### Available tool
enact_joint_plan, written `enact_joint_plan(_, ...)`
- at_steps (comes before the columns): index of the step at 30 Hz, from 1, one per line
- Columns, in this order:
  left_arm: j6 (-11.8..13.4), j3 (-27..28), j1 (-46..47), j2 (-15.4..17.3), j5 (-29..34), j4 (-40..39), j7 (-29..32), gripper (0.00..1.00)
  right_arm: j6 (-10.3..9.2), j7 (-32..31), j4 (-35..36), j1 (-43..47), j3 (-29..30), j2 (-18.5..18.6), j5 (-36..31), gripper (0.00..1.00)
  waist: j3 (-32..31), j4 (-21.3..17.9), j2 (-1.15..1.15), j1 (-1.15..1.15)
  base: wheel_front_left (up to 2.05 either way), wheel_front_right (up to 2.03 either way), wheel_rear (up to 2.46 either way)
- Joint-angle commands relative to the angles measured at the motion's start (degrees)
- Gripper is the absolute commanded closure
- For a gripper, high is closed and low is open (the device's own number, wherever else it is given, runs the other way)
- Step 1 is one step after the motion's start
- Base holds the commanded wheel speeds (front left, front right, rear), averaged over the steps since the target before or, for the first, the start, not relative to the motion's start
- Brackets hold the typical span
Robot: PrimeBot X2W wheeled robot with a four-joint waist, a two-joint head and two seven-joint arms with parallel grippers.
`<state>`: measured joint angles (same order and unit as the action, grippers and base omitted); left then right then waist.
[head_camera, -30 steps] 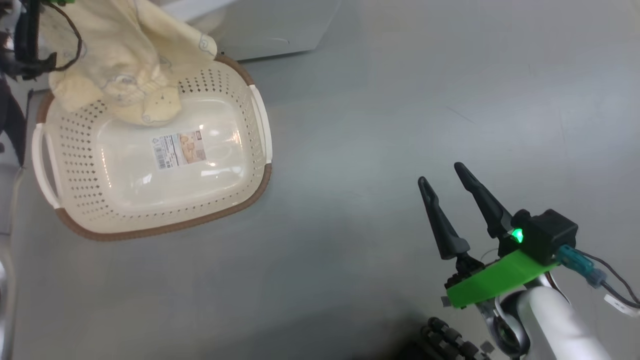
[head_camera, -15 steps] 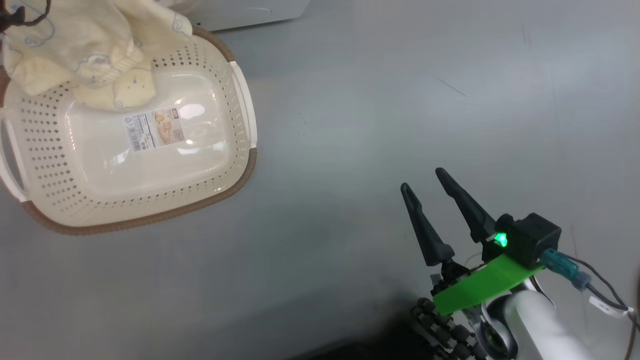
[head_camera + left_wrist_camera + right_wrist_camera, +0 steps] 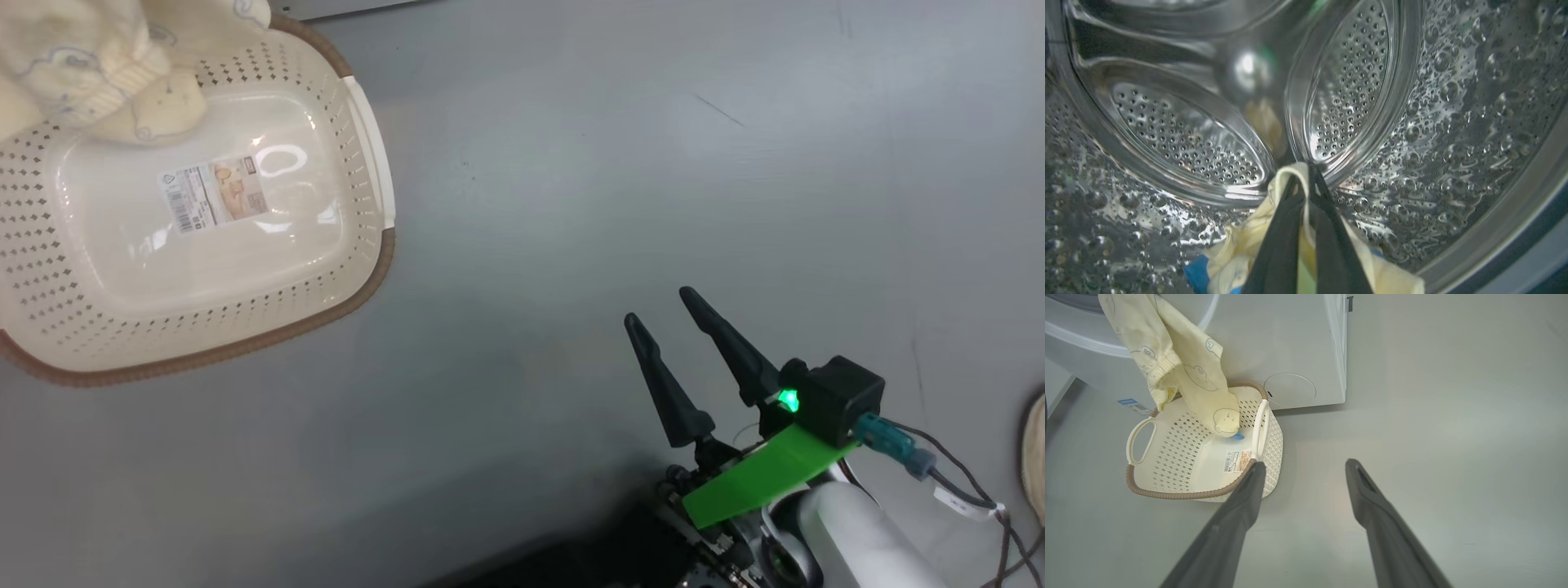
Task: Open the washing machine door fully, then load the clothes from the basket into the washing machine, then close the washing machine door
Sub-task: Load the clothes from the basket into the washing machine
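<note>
Head view: a small rectangular cream plastic basket (image 3: pixel 163 327) with perforated sides and a brown rim stands on the grey floor (image 3: pixel 571 163) at 10 o'clock, with a printed label (image 3: pixel 214 196) on its bare bottom. Soft cream-yellow clothes (image 3: pixel 73 49) with grey line prints overhang its far end at 11 o'clock. At 4 o'clock the right gripper (image 3: pixel 660 307) hovers over the floor, well apart from the basket, its two dark fingers spread and holding nothing.

Left wrist view: the left gripper (image 3: pixel 1303 175) is inside the shiny perforated steel drum (image 3: pixel 1453 102), fingers pinched together on a fold of the clothes. A small blue bit (image 3: pixel 1197 274) shows at 7 o'clock.

Right wrist view: the clothes hang at 11 o'clock before the big white washing machine (image 3: pixel 1290 343), their lower end inside the basket, which stands just beside the machine's front.
</note>
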<state>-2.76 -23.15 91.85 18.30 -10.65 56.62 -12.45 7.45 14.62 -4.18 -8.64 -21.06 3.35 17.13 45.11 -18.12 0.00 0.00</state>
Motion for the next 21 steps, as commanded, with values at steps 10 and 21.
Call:
enact_joint_plan(10, 0.7, 0.6, 3.1, 4.6, 1.8, -7.7, -2.5, 1.00, 0.03, 0.4, 0.4, -0.1, -2.3, 0.0, 1.0, 0.00, 0.8, -1.5, 0.00, 0.00, 0.00, 0.00, 0.00)
enact_joint_plan(21, 0.0, 1.3, 1.7, 2.0, -1.5, 3.5, -1.1, 0.00, 0.03, 0.4, 0.0, -0.6, -1.4, 0.0, 1.0, 0.00, -0.8, -0.3, 0.00, 0.00, 0.00, 0.00, 0.00)
